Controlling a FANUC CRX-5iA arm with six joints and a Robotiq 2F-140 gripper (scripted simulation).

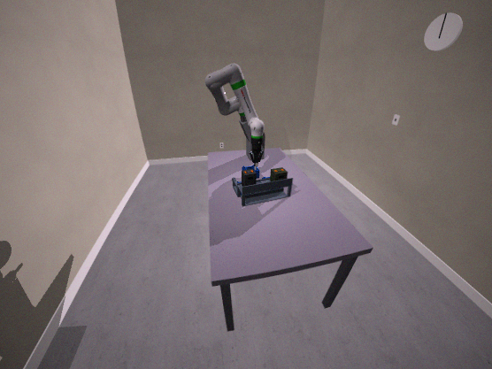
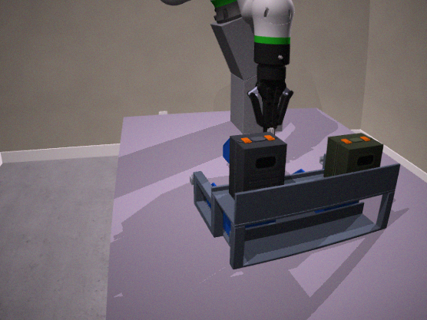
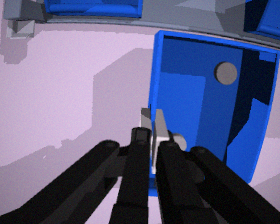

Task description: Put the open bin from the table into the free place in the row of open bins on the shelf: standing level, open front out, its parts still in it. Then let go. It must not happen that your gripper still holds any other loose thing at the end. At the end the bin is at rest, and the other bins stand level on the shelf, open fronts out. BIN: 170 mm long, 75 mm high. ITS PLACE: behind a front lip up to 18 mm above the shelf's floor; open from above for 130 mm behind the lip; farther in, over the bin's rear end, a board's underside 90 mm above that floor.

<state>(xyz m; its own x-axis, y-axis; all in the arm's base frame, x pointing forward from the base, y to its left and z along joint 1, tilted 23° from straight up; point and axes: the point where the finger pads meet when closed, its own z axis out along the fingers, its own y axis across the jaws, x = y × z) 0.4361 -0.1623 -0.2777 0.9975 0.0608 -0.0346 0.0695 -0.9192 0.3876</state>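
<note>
My gripper (image 1: 256, 165) (image 2: 270, 130) (image 3: 150, 122) is shut on one long side wall of the blue open bin (image 1: 246, 168) (image 2: 226, 152) (image 3: 185, 95). The bin hangs above the table, beside the shelf (image 1: 267, 188) (image 2: 307, 199) (image 3: 200, 25). In the wrist view a round grey part (image 3: 226, 73) lies in it, and another part (image 3: 178, 142) shows beside the fingertips. In that view, shelf bins stand at the upper left (image 3: 95, 7) and upper right (image 3: 270, 22), with a gap between them. The dark case hides most of the held bin in the exterior view; its exact tilt cannot be told.
A dark case (image 1: 249, 178) (image 2: 257, 173) with orange latches stands on the shelf's upper board, close to the held bin. A green case (image 1: 279, 174) (image 2: 355, 160) stands farther right. The shelf stands on the purple table (image 1: 283, 240) (image 2: 161, 246) (image 3: 45, 90).
</note>
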